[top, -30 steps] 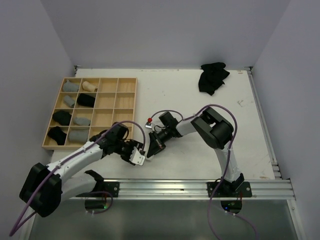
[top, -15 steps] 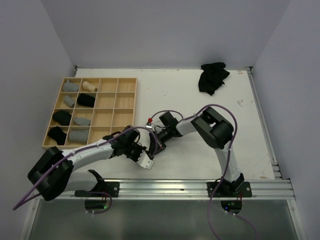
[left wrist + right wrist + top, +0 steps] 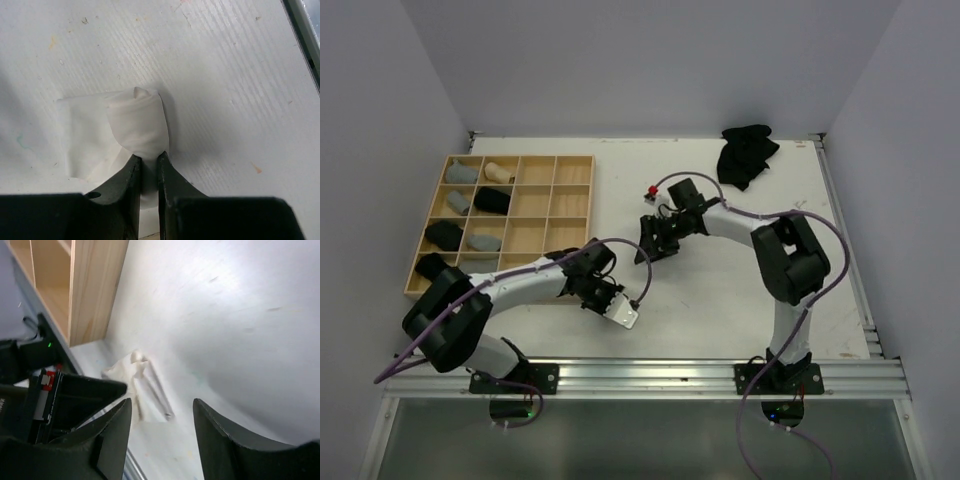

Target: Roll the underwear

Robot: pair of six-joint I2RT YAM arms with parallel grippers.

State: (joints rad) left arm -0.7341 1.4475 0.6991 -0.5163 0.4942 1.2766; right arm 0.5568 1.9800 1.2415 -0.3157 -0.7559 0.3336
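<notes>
White underwear (image 3: 137,125): lying on the table (image 3: 240,75) as a short stubby roll, with a flat unrolled flap spreading out to one side; in the top view it is sitting near the table's front edge, close beside the tray.
Left pincer (image 3: 148,172): pinching the near end of the roll, its fingers standing almost together with only cloth between them.
Right pincer (image 3: 162,434): hanging over the middle of the table, its fingers standing wide apart and gripping nothing.
Rolled underwear (image 3: 483,242): grey, black and beige rolls sitting one to a cell in the two left columns of the wooden tray (image 3: 572,203).
Black underwear (image 3: 746,155): lying crumpled in a heap at the table's far edge, right of centre.
</notes>
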